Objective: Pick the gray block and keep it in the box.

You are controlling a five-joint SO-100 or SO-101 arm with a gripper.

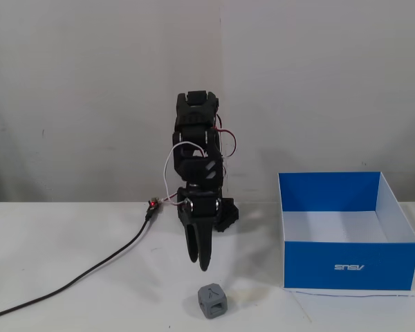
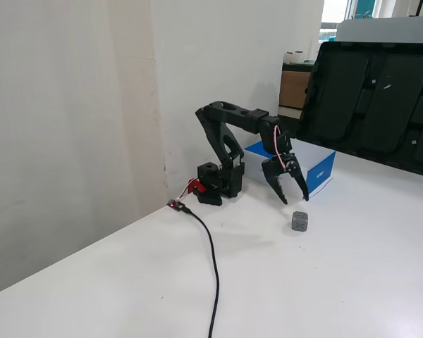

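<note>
i see my gripper (image 2: 295, 199) with fingers apart, hovering above the gray block (image 1: 212, 301), left of the box (image 1: 351, 266).

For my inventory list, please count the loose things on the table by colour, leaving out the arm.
Gray: 1, the gray block
Blue: 1, the box
Black: 1, the cable
Total: 3
</note>
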